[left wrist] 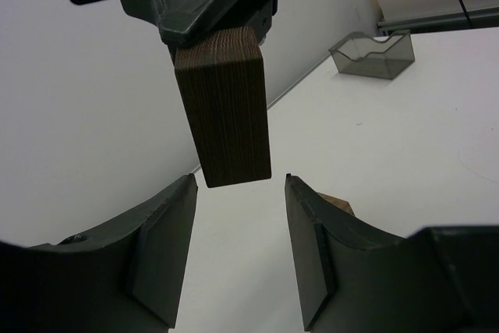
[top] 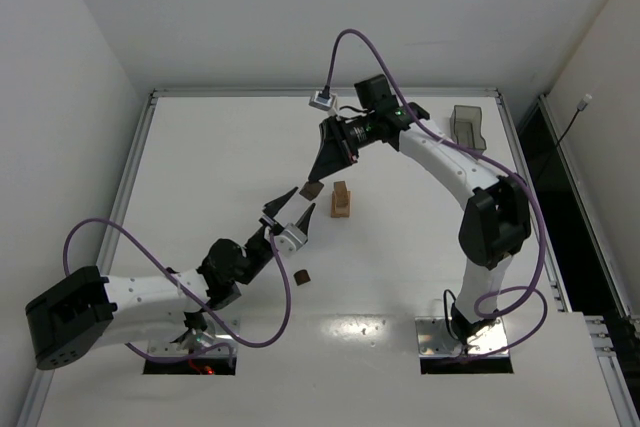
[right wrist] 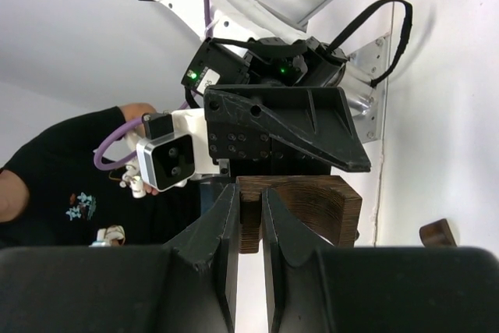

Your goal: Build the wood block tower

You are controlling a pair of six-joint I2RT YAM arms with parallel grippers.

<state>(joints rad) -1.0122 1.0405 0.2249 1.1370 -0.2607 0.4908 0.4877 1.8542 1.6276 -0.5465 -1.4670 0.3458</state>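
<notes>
My right gripper (top: 320, 175) is shut on a dark brown block (top: 312, 190) and holds it in the air over the middle of the table. In the right wrist view the gripper (right wrist: 249, 196) pinches the block (right wrist: 312, 208) at one end. My left gripper (top: 293, 206) is open, and its fingertips sit just short of the block's free end. In the left wrist view the block (left wrist: 226, 107) hangs just above the open left gripper (left wrist: 240, 183). The tower (top: 342, 200), a short light tan stack, stands just right of both grippers. A tan piece (left wrist: 340, 205) shows behind my left gripper's right finger.
Another dark brown block (top: 301, 276) lies on the table near the left arm, also seen in the right wrist view (right wrist: 437, 232). A translucent grey bin (top: 467, 125) stands at the back right, also in the left wrist view (left wrist: 373, 54). A person in black (right wrist: 47, 185) stands beyond the table.
</notes>
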